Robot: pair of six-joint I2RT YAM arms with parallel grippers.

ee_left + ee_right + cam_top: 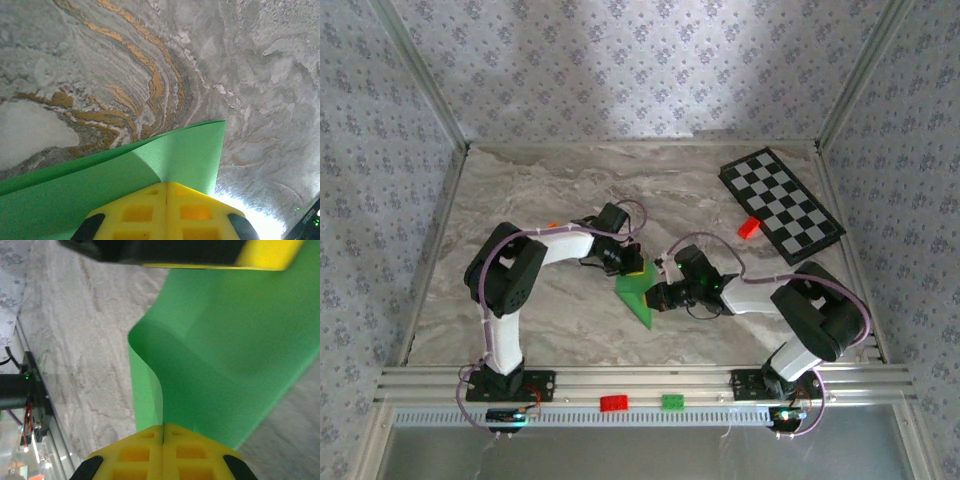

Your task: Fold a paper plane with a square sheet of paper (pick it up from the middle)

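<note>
Green thin square sheet of paper (pixel 638 297) at mid marbled tabletop (pixel 540 190), patterned walls (pixel 620 60) around; my wrists hide its upper edge. Left wrist: left jaws pinch its edge, pads cut off. Right wrist: right jaws clamp a curled fold.

The marbled grey table (pixel 520 190) carries 1 checkered board (pixel 782 204) at its far right corner, with 1 red brick (pixel 748 227) just beside the board's near-left edge.

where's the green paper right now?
Top view: the green paper is near frame centre, held by the left tool and right tool, down-left of the checkered board.
</note>
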